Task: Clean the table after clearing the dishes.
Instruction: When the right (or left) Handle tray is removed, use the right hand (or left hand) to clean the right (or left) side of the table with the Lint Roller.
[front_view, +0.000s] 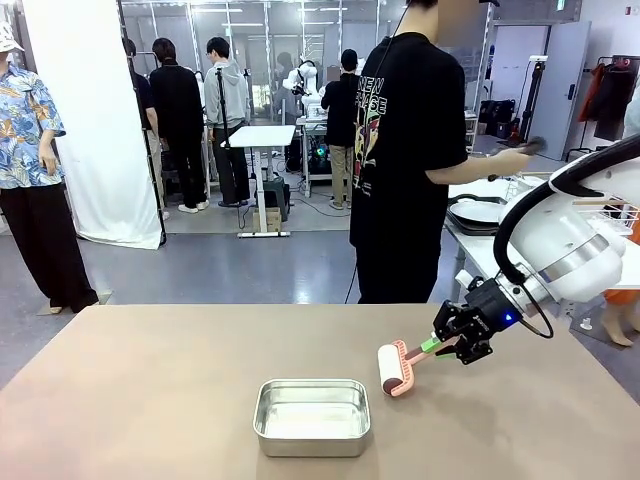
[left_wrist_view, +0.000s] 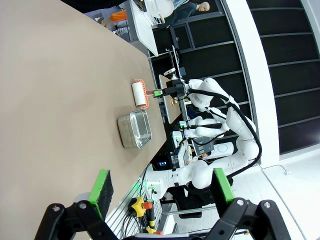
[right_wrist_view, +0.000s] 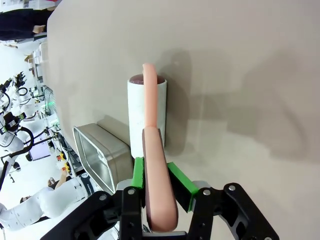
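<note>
The brownish table (front_view: 150, 400) carries a lint roller (front_view: 397, 368) with a white roll and a pink handle, its roll resting on the top at the right. My right gripper (front_view: 437, 345) is shut on the roller's handle; in the right wrist view its green pads (right_wrist_view: 138, 172) clamp the handle while the roll (right_wrist_view: 135, 110) lies on the table (right_wrist_view: 240, 75). My left gripper (left_wrist_view: 162, 186) is open and holds nothing, high off the table's left end. Dishes (front_view: 478, 212), a white plate on a dark tray, sit on the white side table behind the person.
A small steel pan (front_view: 312, 415) stands near the table's front middle, just left of the roller; it also shows beside the roll (right_wrist_view: 97, 155). A person in a black shirt (front_view: 405, 150) stands at the far side, turned toward the side table.
</note>
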